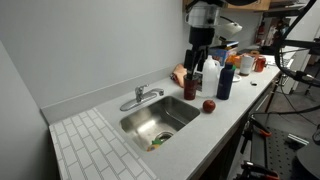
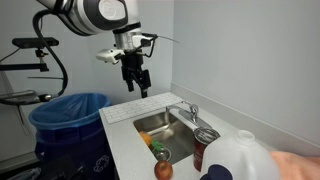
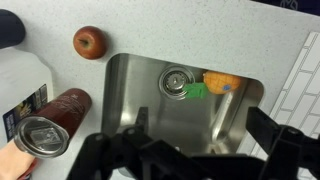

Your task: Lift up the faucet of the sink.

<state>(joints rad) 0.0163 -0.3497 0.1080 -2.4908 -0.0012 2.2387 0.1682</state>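
Note:
The chrome faucet point(image 1: 140, 97) stands at the back edge of the steel sink point(image 1: 170, 115) in the white counter. It shows in both exterior views point(image 2: 188, 112). My gripper point(image 1: 200, 47) hangs open and empty, well above the counter and apart from the faucet point(image 2: 137, 80). In the wrist view the open fingers point(image 3: 205, 132) frame the sink basin point(image 3: 140, 80) from above. The faucet's spout point(image 3: 217, 120) shows dimly between them, near the lower edge. The lever handle is hidden in that view.
An orange and green object point(image 3: 215, 83) lies in the basin by the drain point(image 3: 177, 80). An apple point(image 1: 209, 105), a tumbler point(image 3: 45, 120), a jug point(image 2: 240, 160) and bottles point(image 1: 225, 78) stand beside the sink. White tiled draining area point(image 1: 90, 148). Blue bin point(image 2: 65, 115).

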